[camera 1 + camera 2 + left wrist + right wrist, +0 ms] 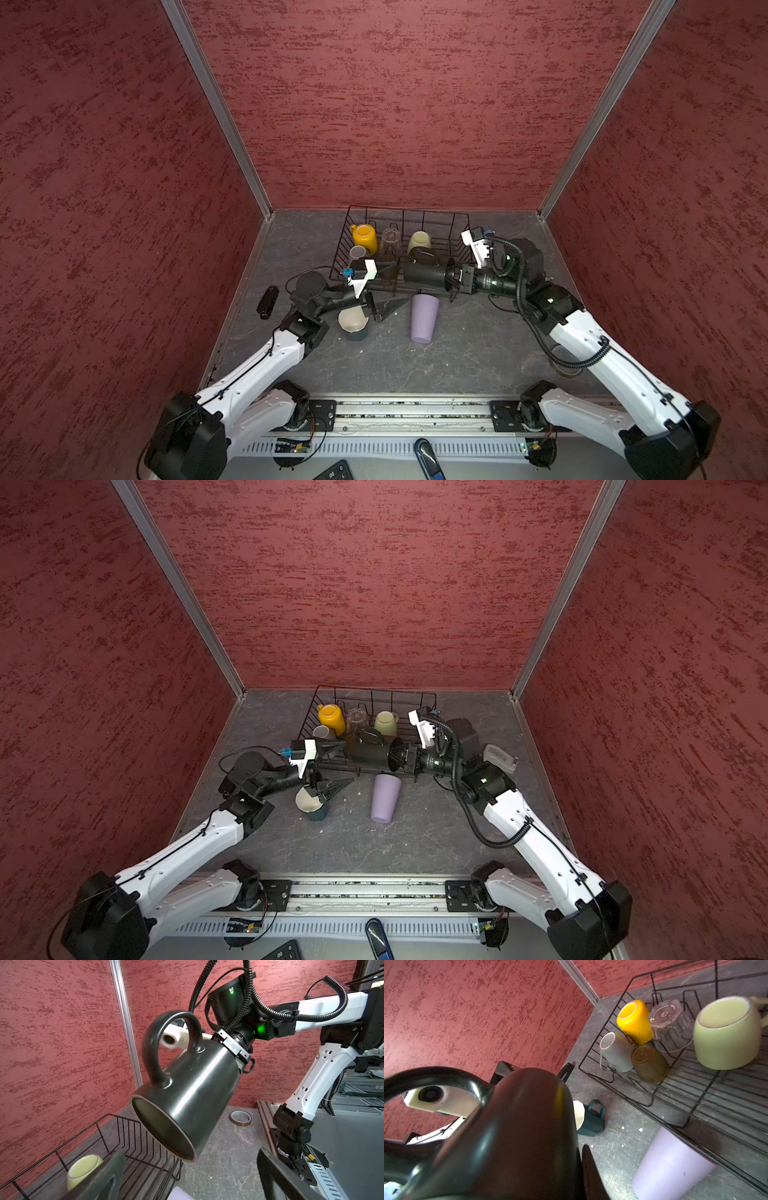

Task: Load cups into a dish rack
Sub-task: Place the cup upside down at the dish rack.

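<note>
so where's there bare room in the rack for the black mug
Free: the dish rack wire floor between the pale green mug and the rack's near edge, bordered on one side by the amber glass. Crowded: the end toward the left arm, where yellow mug, clear glass, grey mug and amber glass sit packed together.

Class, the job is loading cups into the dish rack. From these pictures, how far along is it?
Done: five cups sit in the dish rack: yellow mug, clear glass, pale green mug, grey mug, amber glass. In hand: the right gripper holds the black mug in the air at the rack. To do: the teal mug and lilac tumbler, on the table by the open left gripper.
</note>
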Controlling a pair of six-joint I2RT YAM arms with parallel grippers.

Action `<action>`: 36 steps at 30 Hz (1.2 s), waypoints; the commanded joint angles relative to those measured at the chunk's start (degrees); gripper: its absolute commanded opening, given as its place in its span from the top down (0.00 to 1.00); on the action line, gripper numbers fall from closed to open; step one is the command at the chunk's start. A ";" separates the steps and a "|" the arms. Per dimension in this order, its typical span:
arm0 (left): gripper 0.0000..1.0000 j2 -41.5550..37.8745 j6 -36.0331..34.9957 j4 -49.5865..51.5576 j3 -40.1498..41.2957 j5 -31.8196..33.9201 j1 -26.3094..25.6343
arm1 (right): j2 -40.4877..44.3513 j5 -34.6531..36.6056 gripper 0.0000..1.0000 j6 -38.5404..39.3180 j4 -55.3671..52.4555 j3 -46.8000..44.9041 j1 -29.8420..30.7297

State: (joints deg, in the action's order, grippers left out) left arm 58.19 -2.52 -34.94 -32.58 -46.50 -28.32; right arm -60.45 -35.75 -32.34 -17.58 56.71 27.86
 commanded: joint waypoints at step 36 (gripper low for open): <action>0.04 7.67 0.52 -2.70 -8.42 -13.00 -3.01 | -2.16 -13.39 1.00 -10.29 26.77 -5.84 3.29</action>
State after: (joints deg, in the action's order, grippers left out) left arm 65.41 -2.22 -37.52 -39.70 -57.17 -30.48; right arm -62.92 -48.49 -41.39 1.50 50.09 30.55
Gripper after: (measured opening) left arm 0.963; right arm 0.112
